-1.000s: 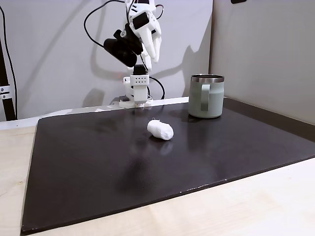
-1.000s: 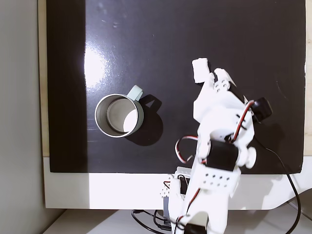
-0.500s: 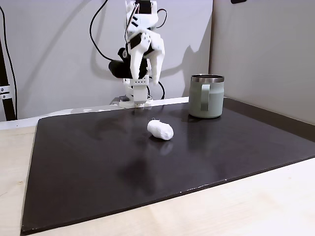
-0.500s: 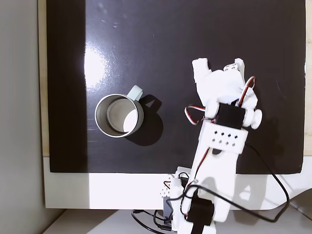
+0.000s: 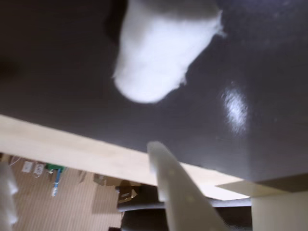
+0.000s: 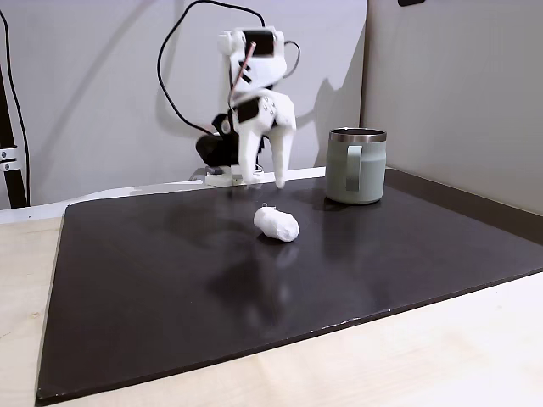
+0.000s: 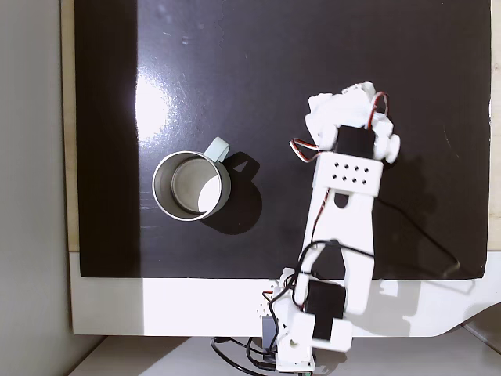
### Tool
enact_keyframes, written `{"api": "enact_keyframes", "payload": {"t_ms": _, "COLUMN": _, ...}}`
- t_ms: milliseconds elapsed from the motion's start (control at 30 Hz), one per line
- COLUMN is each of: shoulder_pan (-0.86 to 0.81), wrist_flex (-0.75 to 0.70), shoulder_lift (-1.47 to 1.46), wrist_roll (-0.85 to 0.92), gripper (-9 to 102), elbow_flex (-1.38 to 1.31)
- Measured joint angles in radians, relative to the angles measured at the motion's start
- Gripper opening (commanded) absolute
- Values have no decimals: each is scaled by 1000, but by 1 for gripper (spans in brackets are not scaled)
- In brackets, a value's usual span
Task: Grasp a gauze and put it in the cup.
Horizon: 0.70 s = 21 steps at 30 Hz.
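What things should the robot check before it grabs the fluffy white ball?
1. Fingers open: ok, they are spread apart, pointing down.
2. Gripper above the gauze: ok, in the side fixed view it hangs just over the gauze, slightly behind it.
3. Gauze between the fingers: cannot tell; the wrist view shows the gauze ahead of one finger, not yet straddled.
4. Gauze free on the black mat: ok, nothing touches it.
5. Cup upright with mouth open: ok; the top-down fixed view shows it open and empty.
6. Path to the cup clear: ok, only bare mat lies between.
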<state>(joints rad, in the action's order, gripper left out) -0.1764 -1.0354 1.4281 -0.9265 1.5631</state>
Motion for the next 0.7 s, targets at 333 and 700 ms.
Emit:
{"api": "enact_keyframes", "payload": {"t_ms": 333, "shoulder_pan": 57, "wrist_flex": 103, "shoulder_lift": -121, "wrist_roll": 15, "gripper": 30, "elbow_flex": 0}}
{"api": "enact_keyframes", "payload": {"t_ms": 700, "shoulder_pan": 37, "wrist_flex": 204, "shoulder_lift": -158, "wrist_roll": 46, "gripper": 29, "elbow_flex": 86}}
